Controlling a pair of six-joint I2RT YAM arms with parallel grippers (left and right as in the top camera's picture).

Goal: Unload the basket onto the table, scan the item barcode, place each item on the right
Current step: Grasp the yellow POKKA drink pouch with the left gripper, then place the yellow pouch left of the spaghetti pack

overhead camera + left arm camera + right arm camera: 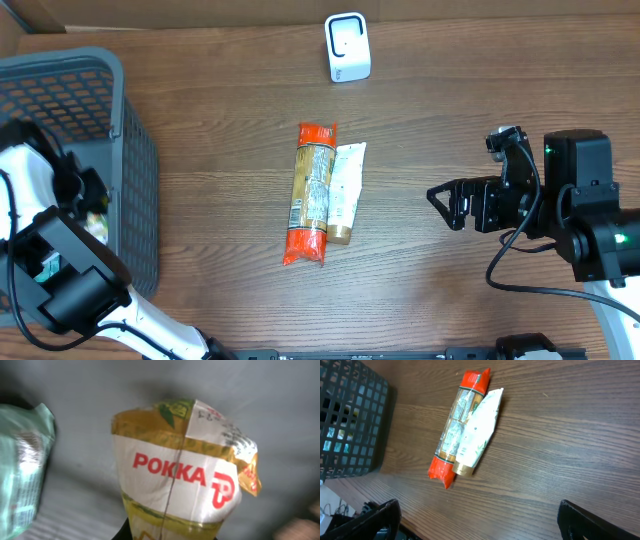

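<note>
- Pokka pack (180,480): lower part cut off by the bottom edge of the left wrist view; small print on its upper flap is blurred.
- Green packet (22,470): blurred, cut by the left edge, label unreadable.
- Left gripper: blurred overhead, down inside the basket (135,170).
- Basket: cut by the left edge overhead.
- Orange-ended packet (313,190), white tube (346,190): print too small to read.
- Right gripper fingers (377,520): only the tips are in frame.
</note>
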